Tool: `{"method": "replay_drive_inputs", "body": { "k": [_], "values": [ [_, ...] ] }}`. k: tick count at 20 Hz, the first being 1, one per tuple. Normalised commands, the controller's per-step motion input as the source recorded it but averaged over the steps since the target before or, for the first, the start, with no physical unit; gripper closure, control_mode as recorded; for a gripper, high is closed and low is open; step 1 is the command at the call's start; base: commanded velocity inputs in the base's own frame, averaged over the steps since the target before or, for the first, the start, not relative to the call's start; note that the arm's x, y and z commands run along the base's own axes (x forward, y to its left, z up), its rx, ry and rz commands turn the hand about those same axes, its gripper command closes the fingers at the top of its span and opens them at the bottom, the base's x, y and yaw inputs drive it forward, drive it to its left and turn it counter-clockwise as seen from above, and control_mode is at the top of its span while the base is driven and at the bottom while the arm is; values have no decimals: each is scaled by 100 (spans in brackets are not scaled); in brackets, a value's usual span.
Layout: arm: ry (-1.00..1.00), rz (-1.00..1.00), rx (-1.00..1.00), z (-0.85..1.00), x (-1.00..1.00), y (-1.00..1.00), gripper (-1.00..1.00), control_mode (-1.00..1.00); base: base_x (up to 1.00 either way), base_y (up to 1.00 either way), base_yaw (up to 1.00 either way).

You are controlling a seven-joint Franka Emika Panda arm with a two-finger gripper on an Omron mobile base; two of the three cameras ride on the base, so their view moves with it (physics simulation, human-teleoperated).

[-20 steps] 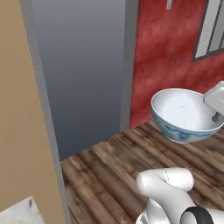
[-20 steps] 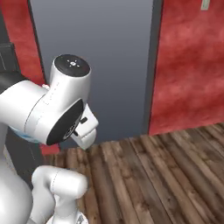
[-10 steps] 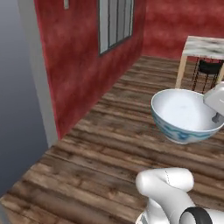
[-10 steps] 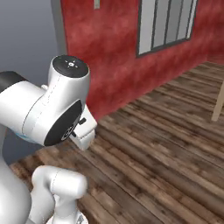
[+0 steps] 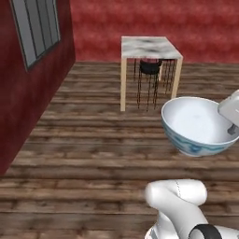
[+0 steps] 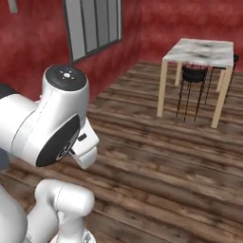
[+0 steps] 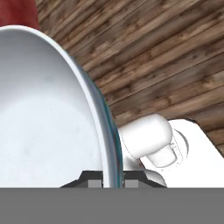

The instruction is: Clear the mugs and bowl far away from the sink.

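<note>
Left base view: bowl (image 5: 198, 126) held up in the air at the right edge, well apart from the table (image 5: 148, 48); wide bare floor (image 5: 84, 154) btwn them, red wall (image 5: 28, 93) on the left.
Right base view: table (image 6: 201, 51) far right, stool (image 6: 193, 75) under it, floor (image 6: 156, 166) open.
Hand view: pincer (image 7: 107, 183) clamped on the bowl (image 7: 48, 113) rim, one tip each side.

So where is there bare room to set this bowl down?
The marble table top looks bare. The wooden floor between the red wall and table is open. Under the table is crowded by a black stool. The tool grips the bowl.
</note>
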Motion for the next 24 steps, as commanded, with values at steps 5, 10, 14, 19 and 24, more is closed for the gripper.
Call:
{"method": "replay_drive_inputs", "body": {
  "k": [5, 10, 14, 19, 24],
  "values": [
    [0, 0, 0, 0, 0, 0, 100, 100, 100, -65, -2],
    [0, 0, 0, 0, 0, 0, 100, 100, 100, -31, -2],
    [0, 0, 0, 0, 0, 0, 100, 100, 100, -27, -2],
    [0, 0, 0, 0, 0, 0, 100, 100, 100, -21, -1],
    [0, 0, 0, 0, 0, 0, 100, 100, 100, -26, 0]
  ]
}}
